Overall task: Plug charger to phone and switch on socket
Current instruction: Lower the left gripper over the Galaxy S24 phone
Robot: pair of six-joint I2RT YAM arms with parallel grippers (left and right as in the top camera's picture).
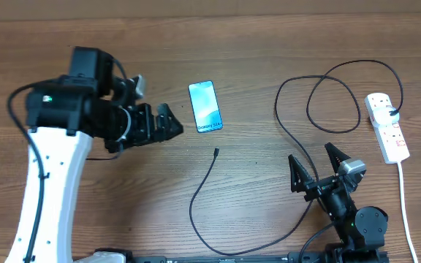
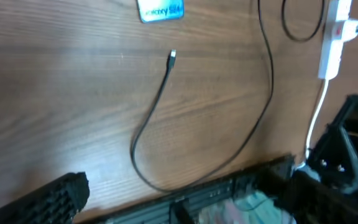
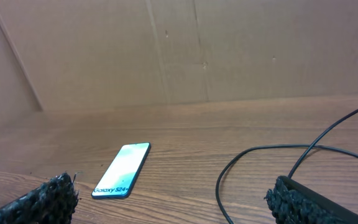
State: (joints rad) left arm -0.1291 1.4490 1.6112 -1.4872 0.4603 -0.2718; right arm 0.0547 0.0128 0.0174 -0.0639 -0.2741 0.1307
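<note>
Step, as I judge it: the first one, fetching the connector. Nothing is plugged into the phone and nothing is gripped.

Slim rectangular smartphone (image 1: 205, 107), screen lit light blue, lies flat and face up mid-table on the brown wooden tabletop (image 1: 269, 44). Long thin black looping charger cable (image 1: 194, 197) sprawls below and to the right of it. Its small black connector tip (image 1: 216, 152) lies near the phone's lower end, apart from it and untouched. The cable's far end runs to the white elongated power strip (image 1: 387, 128) at the right edge and looks plugged in there. Switch state is too small to tell.

Left gripper (image 1: 159, 123) hovers just left of the phone, jaws apart, nothing between them. Right gripper (image 1: 315, 165) sits near the front right, jaws spread wide and empty, with the cable passing just beside it.

Next move, my guess: one arm drops onto the tip and pinches just behind the connector to hold it aligned. The other arm steadies the phone, which would likely slide on bare wood. Then comes the strip's switch, probably for the right arm, which is nearer.

Count: one phone, one black cable with one free tip, one power strip with one white cord (image 1: 403, 204), two grippers. Red switches: a few, too small to count.
</note>
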